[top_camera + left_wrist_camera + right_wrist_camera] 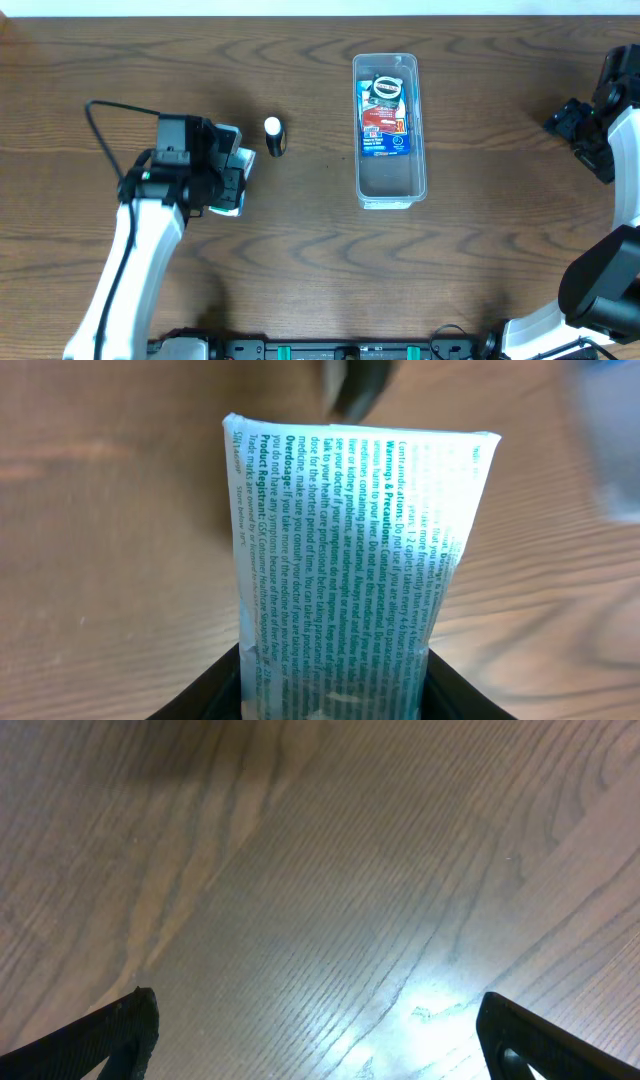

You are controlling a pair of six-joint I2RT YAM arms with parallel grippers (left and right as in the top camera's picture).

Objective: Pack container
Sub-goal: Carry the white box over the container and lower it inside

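Holding a white box [350, 550] with green print, our left gripper [232, 170] is clamped on its lower end, and the box sticks out ahead of the jaws above the table [300, 260]. We'd call this the carry step: item picked, not yet dropped in.

The container [420, 150] sits near the middle of the table, well to the right of that gripper, long side running away from us. The far half holds a carded pack [385, 112] lying flat, and the near half looks bare.

Next move, as we read it: swing the box over to the bin, clear the rim, and let go. A small dark bottle with a white cap [273, 136] lies just beside the path, so we'd pass over it rather than clip it.

Our right gripper [320, 1035] is off at the right edge, fingers spread wide over bare wood, holding nothing.

Count:
- one container
- one box
- one carded pack
- one bottle
- two arms
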